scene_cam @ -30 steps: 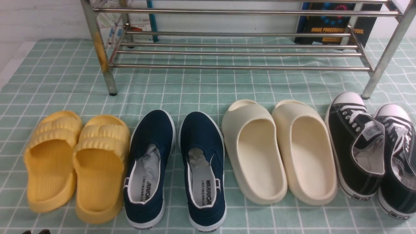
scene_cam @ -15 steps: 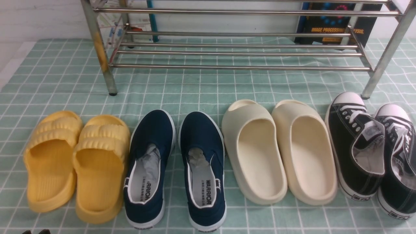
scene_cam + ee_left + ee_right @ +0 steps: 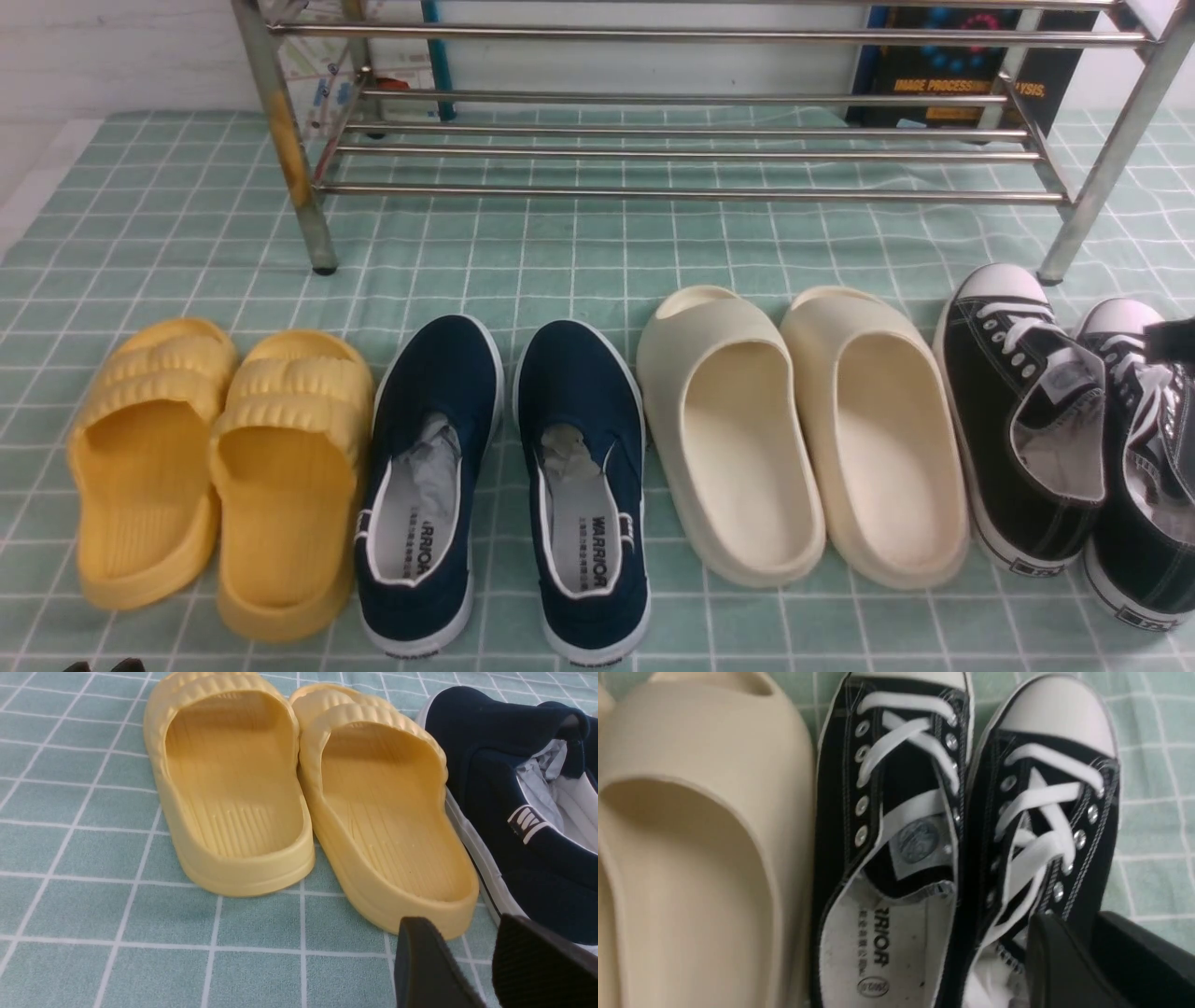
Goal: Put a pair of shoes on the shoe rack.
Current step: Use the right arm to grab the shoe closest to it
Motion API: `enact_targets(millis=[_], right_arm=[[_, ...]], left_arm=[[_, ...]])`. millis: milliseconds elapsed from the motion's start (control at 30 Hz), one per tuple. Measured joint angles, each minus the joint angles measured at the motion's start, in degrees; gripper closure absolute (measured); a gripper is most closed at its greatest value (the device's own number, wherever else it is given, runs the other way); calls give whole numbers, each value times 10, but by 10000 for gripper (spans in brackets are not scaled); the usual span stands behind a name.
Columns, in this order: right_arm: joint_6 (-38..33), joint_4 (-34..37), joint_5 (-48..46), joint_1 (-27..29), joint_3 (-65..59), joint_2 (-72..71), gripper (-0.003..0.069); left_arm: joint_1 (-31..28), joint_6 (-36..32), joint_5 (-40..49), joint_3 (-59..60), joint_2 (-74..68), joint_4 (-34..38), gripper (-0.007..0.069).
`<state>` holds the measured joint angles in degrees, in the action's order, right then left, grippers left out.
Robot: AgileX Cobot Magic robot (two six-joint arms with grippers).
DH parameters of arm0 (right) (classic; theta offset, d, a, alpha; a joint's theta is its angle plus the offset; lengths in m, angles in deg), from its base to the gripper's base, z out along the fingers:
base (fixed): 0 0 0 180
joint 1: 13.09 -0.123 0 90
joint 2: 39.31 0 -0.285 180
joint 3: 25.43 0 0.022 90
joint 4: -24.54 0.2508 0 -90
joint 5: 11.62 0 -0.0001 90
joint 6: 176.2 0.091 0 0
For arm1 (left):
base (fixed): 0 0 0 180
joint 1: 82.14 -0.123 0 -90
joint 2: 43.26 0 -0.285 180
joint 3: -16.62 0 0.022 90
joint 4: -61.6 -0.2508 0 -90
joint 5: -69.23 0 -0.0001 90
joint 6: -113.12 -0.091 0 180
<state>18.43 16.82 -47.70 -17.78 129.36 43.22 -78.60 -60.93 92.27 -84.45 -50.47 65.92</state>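
The pair of black canvas sneakers stands on the cloth at the far right, the left one (image 3: 990,411) beside the right one (image 3: 1148,551), toes towards the steel shoe rack (image 3: 691,194) at the back. My right gripper (image 3: 1172,341) shows at the right edge over the right sneaker. In the right wrist view its jaws (image 3: 1083,926) stand a little apart. One finger is over the right sneaker's (image 3: 1045,788) opening and the other outside its outer side. Touch cannot be told. My left gripper (image 3: 462,924) is open and empty, low beside the yellow slippers.
Yellow slippers (image 3: 215,467), navy slip-ons (image 3: 504,485) and cream slides (image 3: 803,429) stand in a row left of the sneakers. The cream slide (image 3: 691,858) almost touches the left sneaker (image 3: 887,812). A book (image 3: 943,84) leans behind the rack. A green checked cloth (image 3: 560,261) covers the table.
My right gripper has come into the front view at the right edge, over the right sneaker. The shoes have not moved.
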Motion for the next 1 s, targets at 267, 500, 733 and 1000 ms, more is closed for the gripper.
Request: enact_targets(millis=[267,500,733,1000], right_arm=[[-55,72,-51,-52,61,114,307],[-57,97,33,-55,61,208,185],[-58,124,62,-56,63,244,430],[-58,133,29,-56,69,206,648]], left_arm=[[0,0,0,0,0,0,386],[0,0,0,0,0,0,386],[0,0,0,0,0,0,386],[0,0,0,0,0,0,386]])
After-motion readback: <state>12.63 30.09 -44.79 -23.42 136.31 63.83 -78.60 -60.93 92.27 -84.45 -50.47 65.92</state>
